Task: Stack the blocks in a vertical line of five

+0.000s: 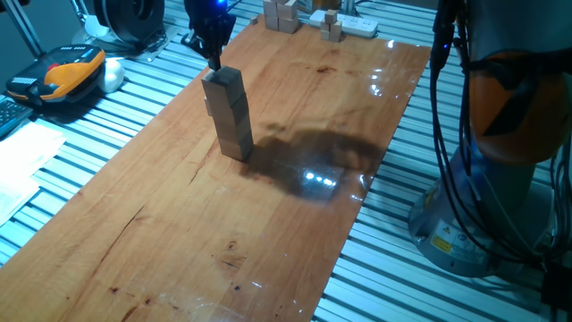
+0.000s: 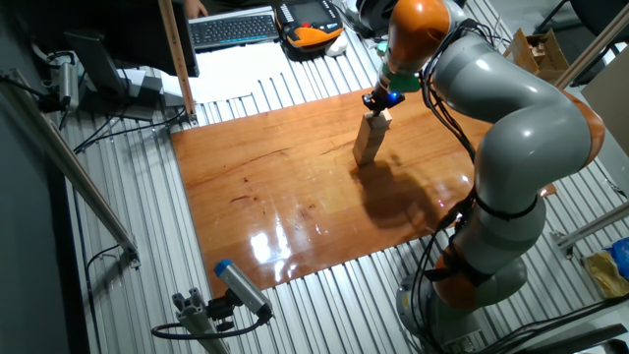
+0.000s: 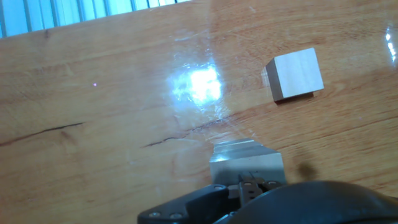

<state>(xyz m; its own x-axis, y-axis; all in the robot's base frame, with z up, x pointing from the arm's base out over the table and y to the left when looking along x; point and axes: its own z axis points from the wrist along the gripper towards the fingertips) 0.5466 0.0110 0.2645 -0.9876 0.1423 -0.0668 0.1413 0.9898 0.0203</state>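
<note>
A tower of several pale wooden blocks [image 1: 229, 112] stands on the wooden board [image 1: 179, 233] and leans a little. It also shows in the other fixed view [image 2: 370, 138]. My gripper [image 1: 214, 59] hangs just above the tower's top, at its far edge, fingers drawn together to a narrow tip and holding nothing. It sits over the tower in the other fixed view too [image 2: 377, 102]. In the hand view my gripper [image 3: 250, 182] is at the bottom edge and one block face [image 3: 296, 74] lies up and to the right of it.
A cluster of smaller wooden blocks [image 1: 282, 14] and a white power strip [image 1: 356, 24] lie at the board's far end. An orange and black pendant [image 1: 70, 72] lies at the left. The robot base [image 1: 500, 143] stands at the right. A keyboard [image 2: 231, 29] lies beside the pendant.
</note>
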